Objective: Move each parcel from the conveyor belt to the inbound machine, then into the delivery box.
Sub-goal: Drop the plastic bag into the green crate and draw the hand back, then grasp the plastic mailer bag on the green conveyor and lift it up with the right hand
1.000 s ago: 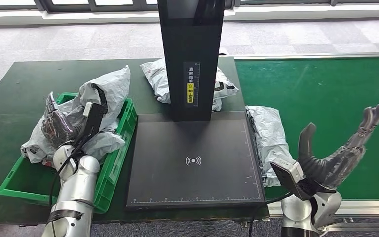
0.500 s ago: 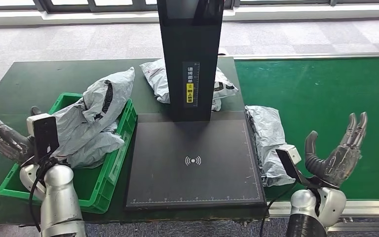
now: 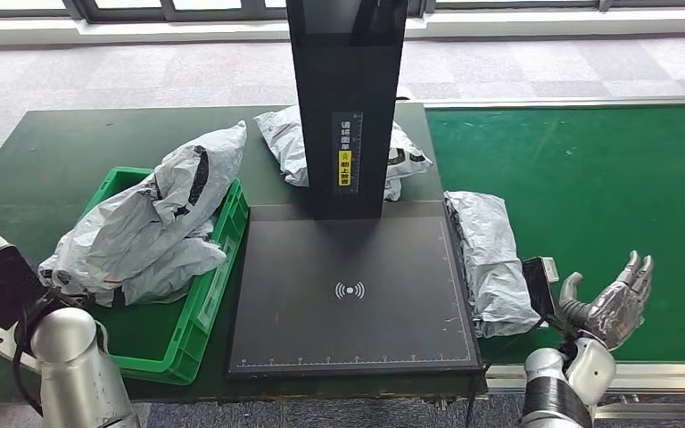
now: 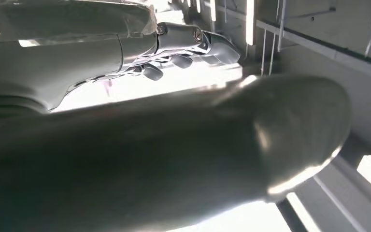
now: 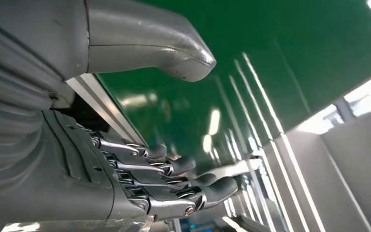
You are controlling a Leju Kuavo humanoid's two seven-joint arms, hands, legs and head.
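Worktop point(image 3: 45, 152): dark green, fills left of frame.
Parcel point(image 3: 492, 259): lower right beside scanner plate point(image 3: 352, 294); soft, light, slippery; likely best taken mid-body.
Right robot hand point(image 3: 614, 299): spread, empty.
Left robot hand: cannot tell.

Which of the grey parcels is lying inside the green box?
The crumpled grey parcel on the left; it lies in the green box. The other two lie on the table: one behind the black column, one beside the scanning plate.
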